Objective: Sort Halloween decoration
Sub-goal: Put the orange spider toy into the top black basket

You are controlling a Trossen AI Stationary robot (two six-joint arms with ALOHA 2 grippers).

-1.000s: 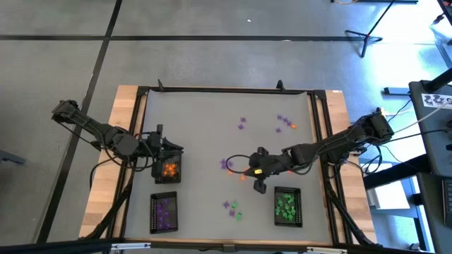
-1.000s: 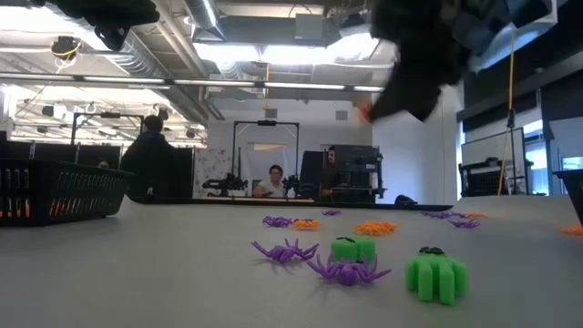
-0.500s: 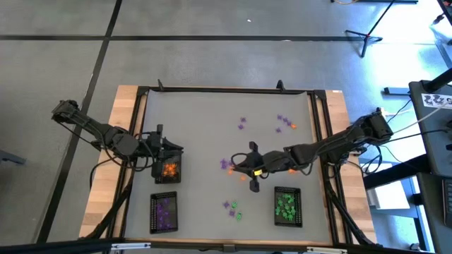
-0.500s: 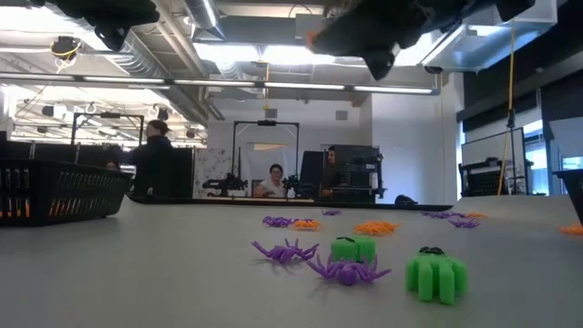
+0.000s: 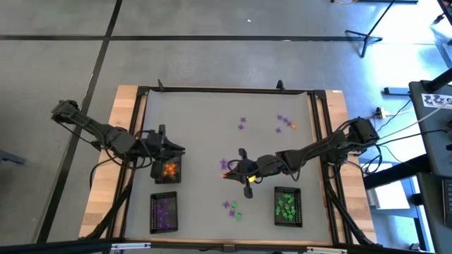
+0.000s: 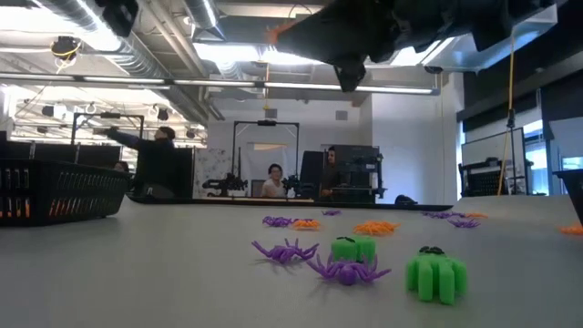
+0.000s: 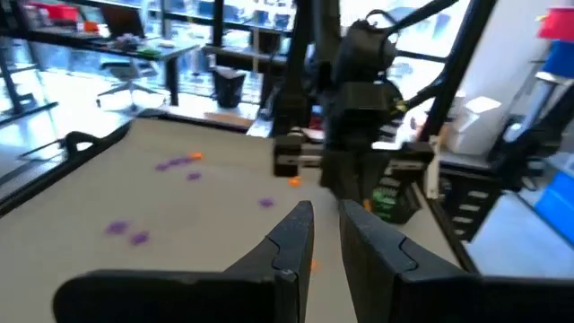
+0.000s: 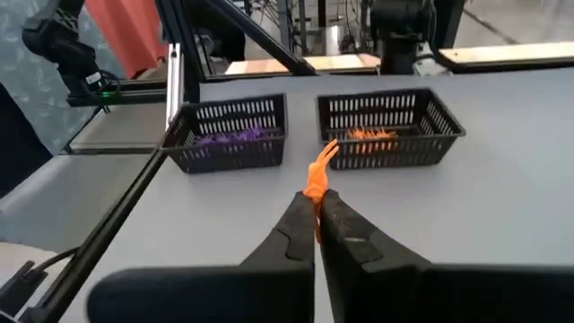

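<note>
My right gripper [image 5: 230,173] hangs over the table's middle, above the loose trinkets, shut on one orange trinket [image 8: 317,178]; the low view shows it high over the table [image 6: 301,32]. Loose purple, orange and green trinkets [image 5: 233,207] lie on the grey tabletop. My left gripper [image 5: 176,149] hovers over the tray of orange trinkets [image 5: 168,170], its fingers [image 7: 300,224] open by a narrow gap and touching nothing. My right gripper pinches the orange trinket's lower end [image 8: 314,193] between its two fingertips. The rest of the trinket sticks out beyond the tips. The trinket is lifted clear of the table [image 6: 271,34].
A tray of purple trinkets [image 5: 164,212] sits near the left front, and a tray of green ones [image 5: 287,204] near the right front. More trinkets [image 5: 285,122] lie toward the far right. A black frame [image 5: 141,92] borders the table. People show in the room behind [image 6: 155,164].
My right gripper has risen from the table with the orange trinket and moved toward the table's left, staying shut. The left arm has risen slightly.
</note>
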